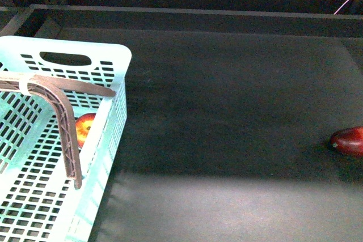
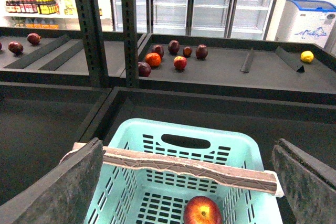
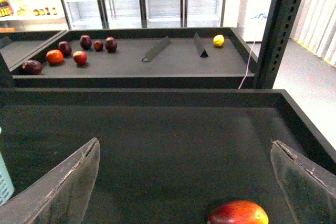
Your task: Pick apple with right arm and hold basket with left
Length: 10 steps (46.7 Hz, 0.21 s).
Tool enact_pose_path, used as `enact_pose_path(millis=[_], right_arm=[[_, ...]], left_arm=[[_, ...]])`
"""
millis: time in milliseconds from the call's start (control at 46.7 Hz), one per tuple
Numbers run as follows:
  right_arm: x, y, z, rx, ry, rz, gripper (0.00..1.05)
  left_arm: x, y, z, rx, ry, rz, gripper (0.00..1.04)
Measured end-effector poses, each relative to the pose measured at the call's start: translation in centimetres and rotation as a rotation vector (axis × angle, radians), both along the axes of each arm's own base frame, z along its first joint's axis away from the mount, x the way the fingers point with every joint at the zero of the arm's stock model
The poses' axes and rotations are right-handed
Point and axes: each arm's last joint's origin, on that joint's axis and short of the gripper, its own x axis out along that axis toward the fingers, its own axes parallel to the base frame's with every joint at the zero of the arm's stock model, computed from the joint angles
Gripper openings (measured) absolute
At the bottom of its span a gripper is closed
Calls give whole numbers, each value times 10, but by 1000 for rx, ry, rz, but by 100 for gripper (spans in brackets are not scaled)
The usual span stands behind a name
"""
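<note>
The mint-green basket point(image 1: 120, 60) stands at the left of the dark shelf, its grey-brown handle point(image 1: 67, 128) arching across it. Inside, against the right wall, lies the round red apple point(image 1: 84, 129) with a yellow stem patch. In the left wrist view my left gripper point(image 2: 188, 148) is open just above the handle point(image 2: 189, 166), one finger to each side of the basket point(image 2: 157, 125), with the apple point(image 2: 202, 212) below. My right gripper point(image 3: 185, 145) is open over the bare shelf, on the near side of a maroon elongated fruit point(image 3: 239, 214). Neither gripper shows in the front view.
The maroon fruit point(image 1: 347, 141) lies at the shelf's far right. A raised shelf wall point(image 1: 198, 18) runs along the back. Behind it, another shelf holds several fruits point(image 2: 173, 56), a lemon point(image 3: 218, 40) and dividers point(image 3: 156, 50). Upright posts point(image 2: 92, 24) point(image 3: 275, 24) stand at the sides.
</note>
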Motion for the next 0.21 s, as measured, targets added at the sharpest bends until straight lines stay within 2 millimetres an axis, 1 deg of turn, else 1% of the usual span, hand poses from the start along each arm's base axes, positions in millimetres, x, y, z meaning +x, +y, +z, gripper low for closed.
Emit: enact_pose_path(millis=[214], right_arm=[[0,0,0,0,0,0,96]], left_arm=[[0,0,0,0,0,0,98]])
